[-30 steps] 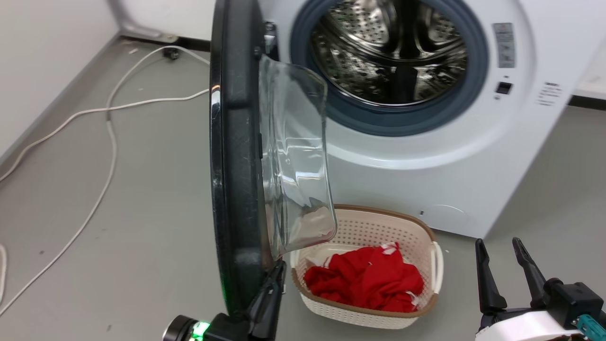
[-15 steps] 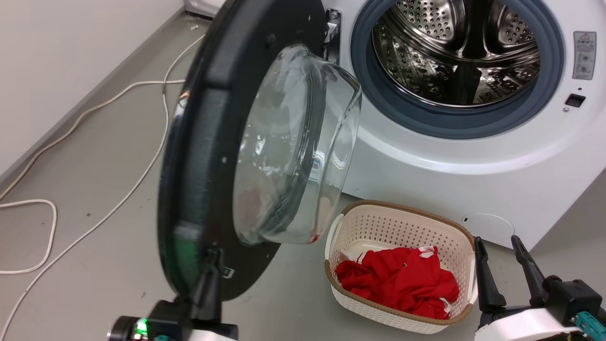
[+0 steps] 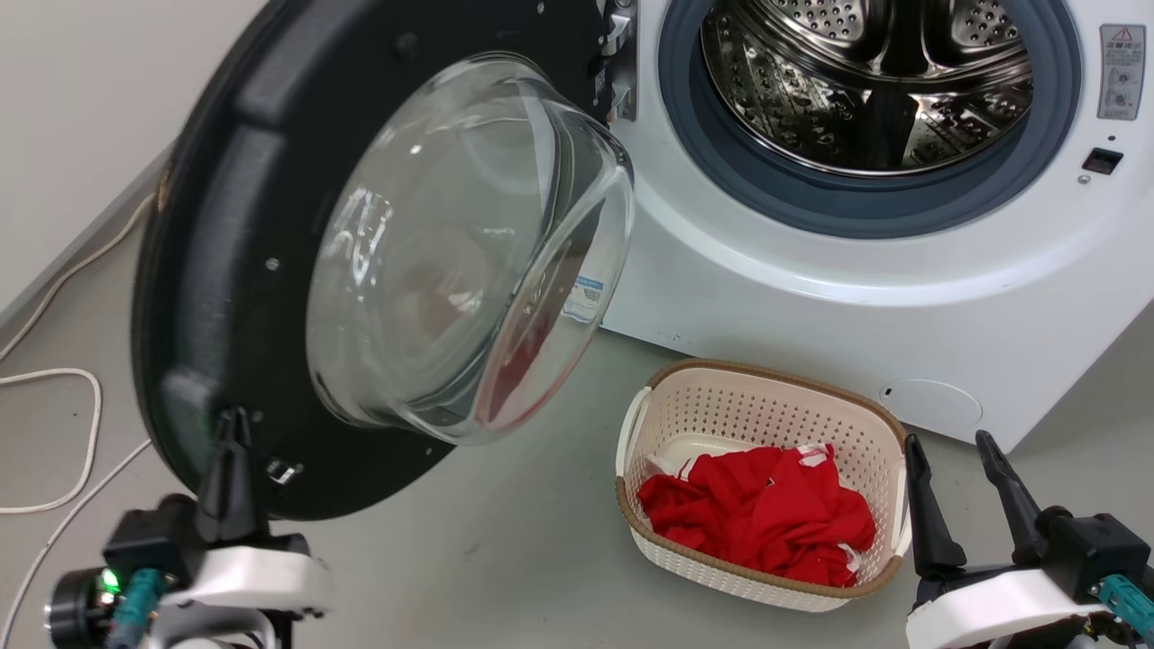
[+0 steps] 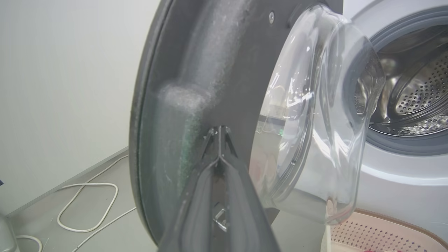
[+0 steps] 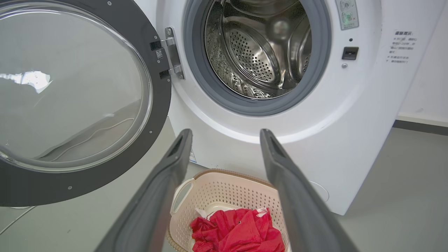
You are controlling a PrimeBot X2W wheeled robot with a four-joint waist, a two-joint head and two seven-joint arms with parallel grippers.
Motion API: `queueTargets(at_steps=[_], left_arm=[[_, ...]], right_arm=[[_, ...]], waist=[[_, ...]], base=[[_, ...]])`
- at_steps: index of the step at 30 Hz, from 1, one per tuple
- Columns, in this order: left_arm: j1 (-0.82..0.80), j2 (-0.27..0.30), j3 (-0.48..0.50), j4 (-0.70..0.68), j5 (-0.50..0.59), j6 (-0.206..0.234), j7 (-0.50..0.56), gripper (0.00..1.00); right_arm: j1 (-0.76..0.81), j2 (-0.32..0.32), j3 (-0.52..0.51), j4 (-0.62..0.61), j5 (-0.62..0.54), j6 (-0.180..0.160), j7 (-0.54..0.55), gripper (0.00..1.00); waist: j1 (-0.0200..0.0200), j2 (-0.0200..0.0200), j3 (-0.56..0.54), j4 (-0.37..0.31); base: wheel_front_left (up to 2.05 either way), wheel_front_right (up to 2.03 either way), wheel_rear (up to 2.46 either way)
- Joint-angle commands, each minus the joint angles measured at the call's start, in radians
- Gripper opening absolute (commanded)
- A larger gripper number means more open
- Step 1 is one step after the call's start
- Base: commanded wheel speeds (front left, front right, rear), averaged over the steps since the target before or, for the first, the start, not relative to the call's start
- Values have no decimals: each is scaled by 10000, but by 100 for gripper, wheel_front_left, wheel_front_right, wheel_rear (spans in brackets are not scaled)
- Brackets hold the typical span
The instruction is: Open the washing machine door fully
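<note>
basket [image 3: 757, 410] holds red cloth [image 3: 757, 523] | left pincer [image 4: 219, 138] together at door [image 3: 225, 225] | right pincer [image 3: 947, 442] apart

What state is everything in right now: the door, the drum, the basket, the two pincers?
washing machine door: open, swung wide to the robot's left.
drum: uncovered, no laundry seen inside.
basket: upright, red cloth inside.
left pincer: shut, tips against the door's black inner face.
right pincer: open, holding nothing.
</note>
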Motion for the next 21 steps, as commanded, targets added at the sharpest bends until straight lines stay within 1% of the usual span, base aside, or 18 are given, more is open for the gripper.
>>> queueTargets(at_steps=[1, 11, 21], left_arm=[[-328, 204, 334, 252, -125, -40, -65, 0], [-1529, 749, 1375, 1966, -482, -743, -53, 0], [-2398, 950, 1884, 3236, -162, -1125, -55, 0]], right_arm=[[-124, 16, -24, -42, -72, -7, 45, 100], [-318, 13, 7, -90, -132, -7, 134, 100], [-445, 15, 34, -10, -78, -7, 126, 100]], waist=[[-1, 0, 79, -50], [-1, 0, 346, -303], [-1, 0, 449, -491]], base=[[0, 0, 0], [0, 0, 0], [0, 0, 0]])
